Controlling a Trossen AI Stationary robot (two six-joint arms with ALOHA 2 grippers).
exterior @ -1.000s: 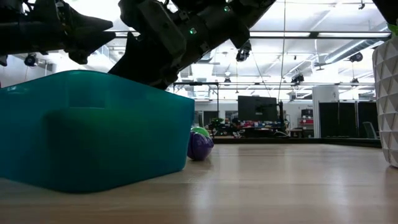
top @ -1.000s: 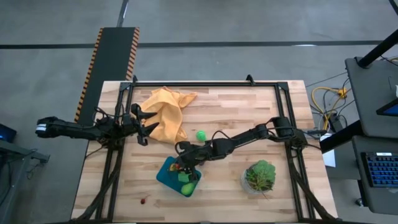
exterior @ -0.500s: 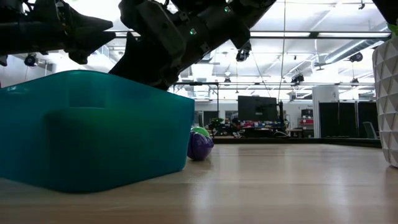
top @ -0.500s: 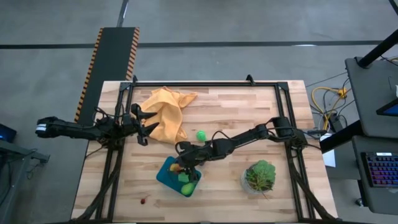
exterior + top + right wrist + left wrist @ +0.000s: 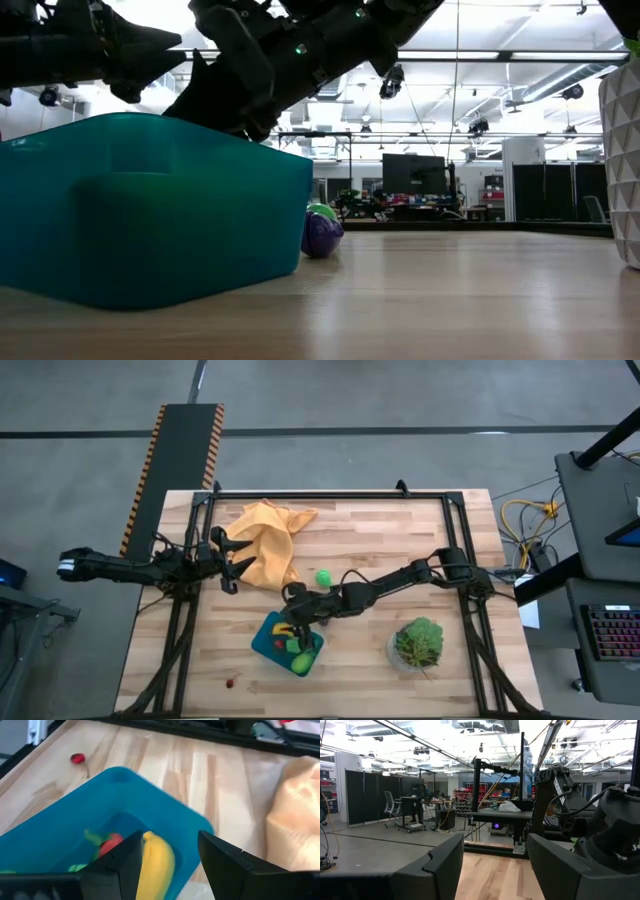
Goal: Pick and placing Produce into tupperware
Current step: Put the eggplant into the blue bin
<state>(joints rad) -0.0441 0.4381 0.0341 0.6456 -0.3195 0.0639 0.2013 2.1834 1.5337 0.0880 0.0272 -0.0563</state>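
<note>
**Right end effector open above the tupperware, banana lying inside**

While the right end effector [image 5: 167, 865] hangs over the teal tupperware [image 5: 268, 642], its two dark fingers [image 5: 117, 867] stand apart with nothing between them. Just beyond the fingertips, the wrist view shows a yellow banana [image 5: 157, 862] lying loose in the container, with a red piece [image 5: 111, 843] and some green bits beside it. From overhead, the same end effector [image 5: 297, 622] sits at the container's far edge, above the banana [image 5: 285, 631] and a green oval [image 5: 300, 663] in the near corner.

Outside the tupperware, a bright green ball [image 5: 323, 577] lies on the desk [image 5: 400, 540] just beyond the right arm, and a small red piece with a stem [image 5: 233, 681] lies near the desk's front edge, well apart from the container. At table height, a purple eggplant [image 5: 322, 236] rests just beside the tupperware wall [image 5: 150, 210].

An orange-yellow cloth [image 5: 268, 540] is bunched at the far left of the desk. The left end effector [image 5: 226, 562] waits above the cloth's edge, fingers spread wide. A leafy plant in a white textured pot [image 5: 418, 642] stands to the right.
</note>
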